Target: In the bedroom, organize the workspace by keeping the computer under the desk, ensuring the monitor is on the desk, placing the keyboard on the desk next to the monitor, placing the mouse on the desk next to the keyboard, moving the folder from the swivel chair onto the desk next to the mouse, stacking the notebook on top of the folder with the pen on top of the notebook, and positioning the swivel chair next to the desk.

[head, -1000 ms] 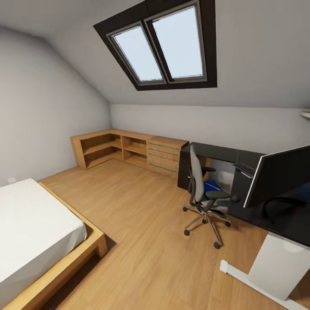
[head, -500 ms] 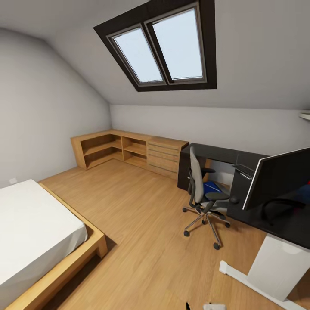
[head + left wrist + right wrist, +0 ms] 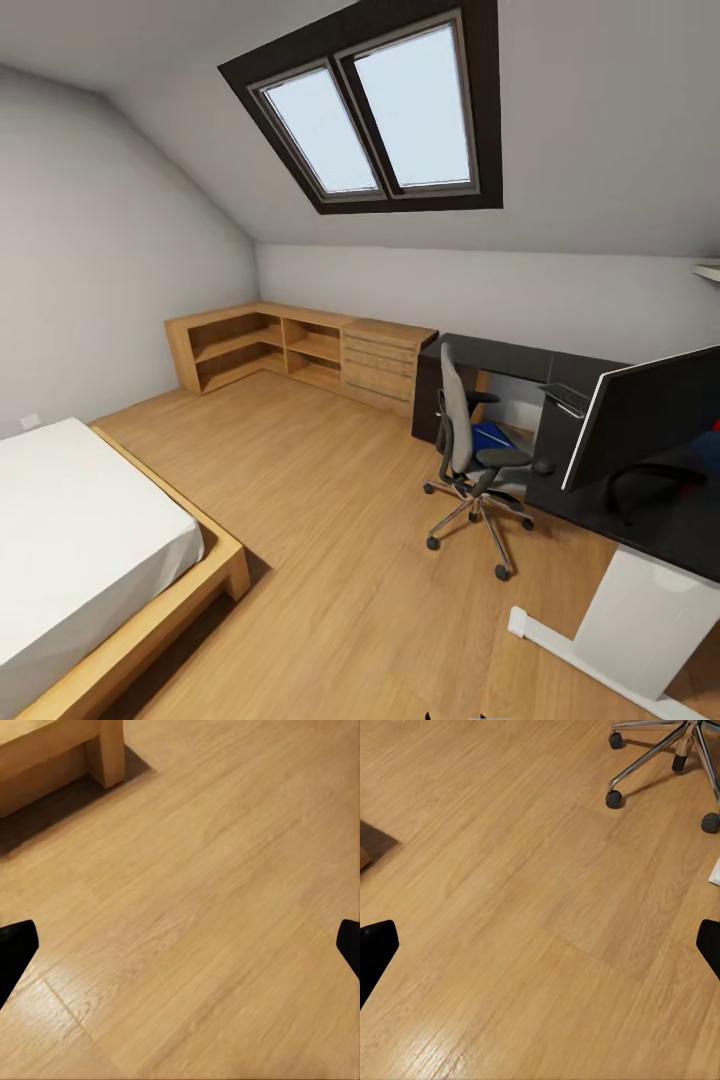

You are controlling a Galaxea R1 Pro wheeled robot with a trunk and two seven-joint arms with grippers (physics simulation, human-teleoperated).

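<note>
Swivel chair point(image 3: 470, 440) on wood floor point(image 3: 330, 520) beside desk point(image 3: 520, 358)

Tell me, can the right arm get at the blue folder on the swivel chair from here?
Probably not yet. The folder lies on the swivel chair across open floor, and the right gripper hangs open over bare floorboards near the chair's wheels. Nothing blocks the way; the robot likely must drive closer.
</note>
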